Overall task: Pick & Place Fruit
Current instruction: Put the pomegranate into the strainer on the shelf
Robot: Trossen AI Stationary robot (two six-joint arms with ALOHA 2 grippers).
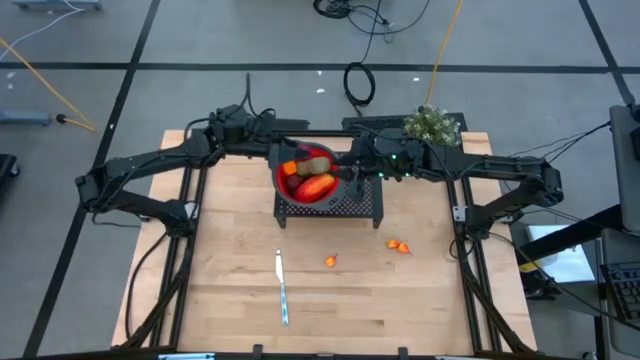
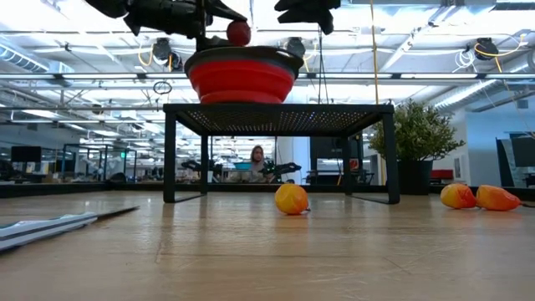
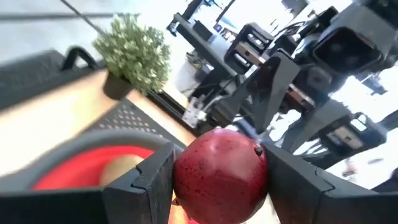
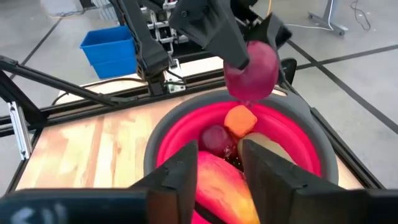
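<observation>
A red bowl [image 1: 312, 178] with a grey rim [image 4: 155, 146] stands on a black perforated stand [image 1: 330, 208] at the far middle of the table. In it lie a red-orange oval fruit [image 4: 217, 186], a small orange piece [image 4: 239, 121], a dark red-purple one [image 4: 214, 138] and a pale kiwi-like one [image 4: 273, 152]. My left gripper [image 3: 217, 168] reaches in from the left and is shut on a dark red fruit [image 4: 252, 68] above the bowl. My right gripper [image 4: 221, 168] hovers over the bowl's right side, open, with nothing between its fingers. My left gripper pinches the dark red fruit by two opposite sides [image 3: 183, 177] between its two fingers. The fingers come nearly level from the table's left. The fruit [image 2: 238, 32] is lifted clear, a little above the bowl's rim.
Small orange fruit pieces lie on the wood at the middle [image 1: 330, 261] and to the right [image 1: 399, 245]. A silver knife [image 1: 282, 288] lies nearer the front edge. A small potted plant [image 1: 432, 125] stands at the far right, behind my right arm.
</observation>
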